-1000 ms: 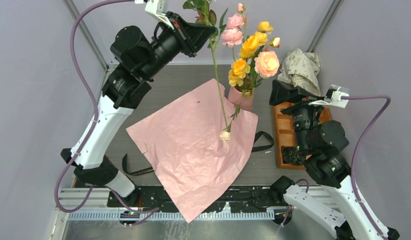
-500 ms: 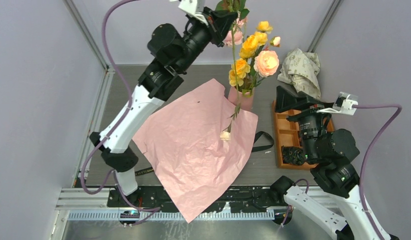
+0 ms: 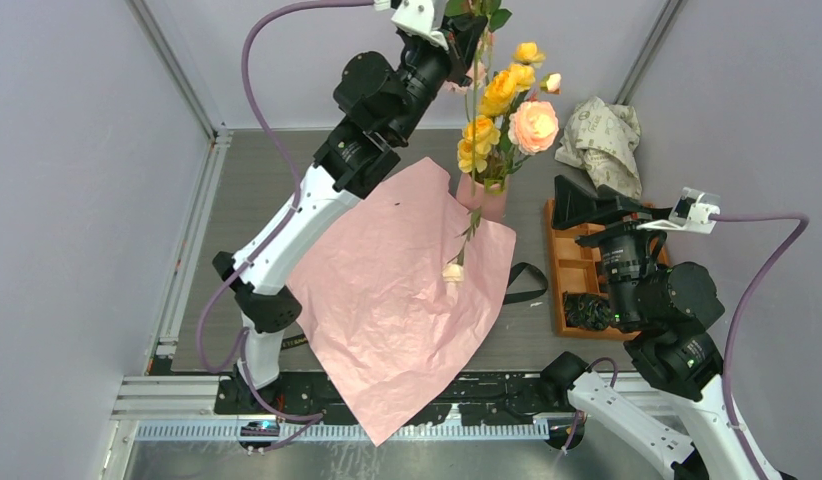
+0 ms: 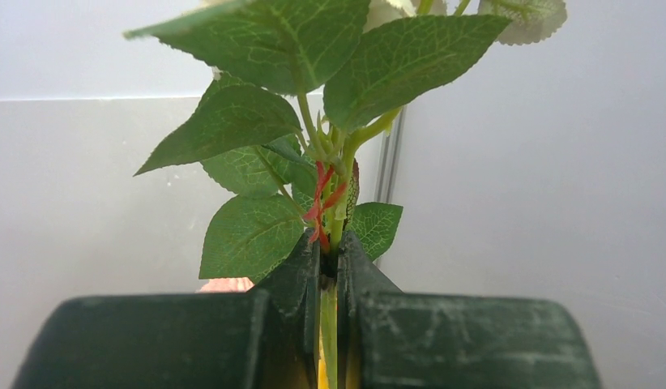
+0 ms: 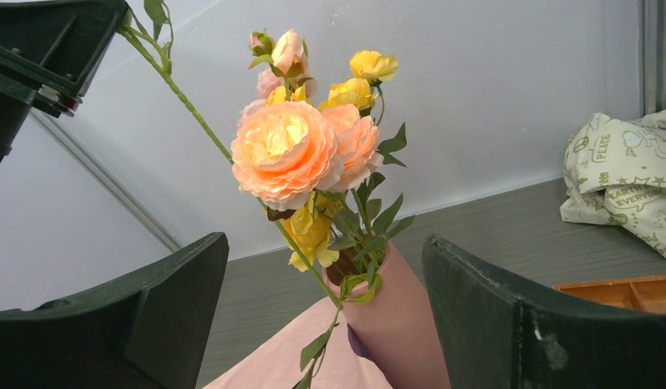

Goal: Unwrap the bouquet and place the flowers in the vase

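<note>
Up top centre, the left end effector (image 3: 470, 35) is clamped on one flower stem (image 4: 328, 320) beside the vase (image 3: 487, 203); the right end effector (image 3: 579, 205) stands apart at right, empty.

Grey table (image 3: 252, 200) with flat pink paper (image 3: 387, 300), salmon vase (image 3: 484, 202), black ribbon (image 3: 528, 268), orange tray (image 3: 565, 265), crumpled printed paper (image 3: 599, 135).

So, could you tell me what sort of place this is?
Likely a lab robot cell: plain pale walls enclose a grey table, with two black-and-white arms bolted to its metal rail.
</note>
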{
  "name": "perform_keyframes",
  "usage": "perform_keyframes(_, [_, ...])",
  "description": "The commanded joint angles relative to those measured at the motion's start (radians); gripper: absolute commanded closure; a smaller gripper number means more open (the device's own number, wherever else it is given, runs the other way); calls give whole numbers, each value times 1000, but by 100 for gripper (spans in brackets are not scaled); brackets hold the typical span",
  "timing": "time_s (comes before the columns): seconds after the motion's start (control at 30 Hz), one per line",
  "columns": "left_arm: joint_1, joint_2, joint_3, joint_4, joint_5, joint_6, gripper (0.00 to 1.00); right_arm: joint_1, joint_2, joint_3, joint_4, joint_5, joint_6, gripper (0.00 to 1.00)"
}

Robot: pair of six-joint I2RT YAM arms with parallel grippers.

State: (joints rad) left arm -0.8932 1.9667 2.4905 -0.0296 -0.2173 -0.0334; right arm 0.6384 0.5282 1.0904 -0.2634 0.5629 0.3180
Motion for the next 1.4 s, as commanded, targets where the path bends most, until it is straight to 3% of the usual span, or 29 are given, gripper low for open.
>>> perform_keyframes(0.0, [-16, -30, 64, 123, -19, 29, 100, -3, 0, 28, 37, -15, 3, 6])
perform_keyframes(0.57, [-77, -92, -29, 180, 0, 62, 100, -3, -11, 18, 35, -20, 6, 5])
perform_keyframes(0.8, [-88, -69, 30, 153, 5, 105, 100, -3, -7, 16, 43, -24, 6, 5])
perform_keyframes(1.2, [-90, -98, -9, 161, -26, 156, 100, -2, -4, 6, 54, -33, 16, 5])
perform_keyframes(1.37, [-90, -133, -141, 191, -47, 150, 100, -2, -2, -2, 58, -39, 25, 5])
